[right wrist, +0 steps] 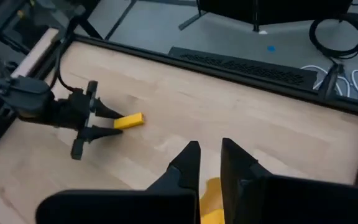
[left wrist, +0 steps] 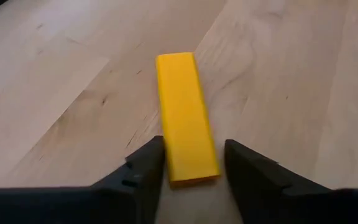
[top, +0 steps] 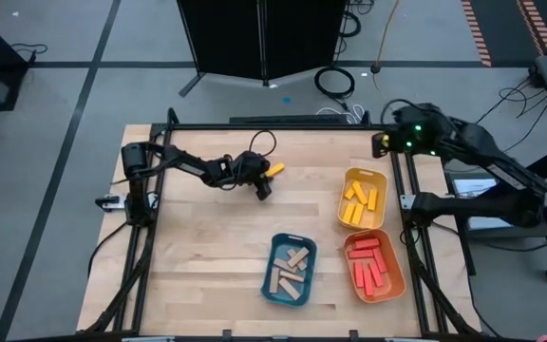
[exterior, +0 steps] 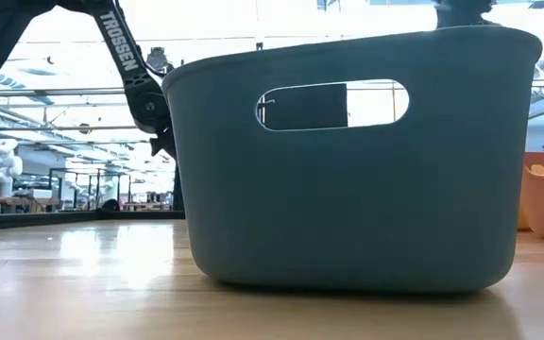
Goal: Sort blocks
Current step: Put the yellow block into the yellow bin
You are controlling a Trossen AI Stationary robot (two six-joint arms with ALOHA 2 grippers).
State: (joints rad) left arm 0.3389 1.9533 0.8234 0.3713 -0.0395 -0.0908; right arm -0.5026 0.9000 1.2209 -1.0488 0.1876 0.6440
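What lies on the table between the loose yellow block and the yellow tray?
Only bare wood between the yellow block and yellow tray, per the high view.

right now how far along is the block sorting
Nearly done. Yellow blocks sit in the yellow tray, red ones in the orange tray, tan ones in the blue tray. In hand: the left gripper straddles the last yellow block on the table, jaws not yet tight. Left: carry it to the yellow tray. The right gripper waits shut near that tray.
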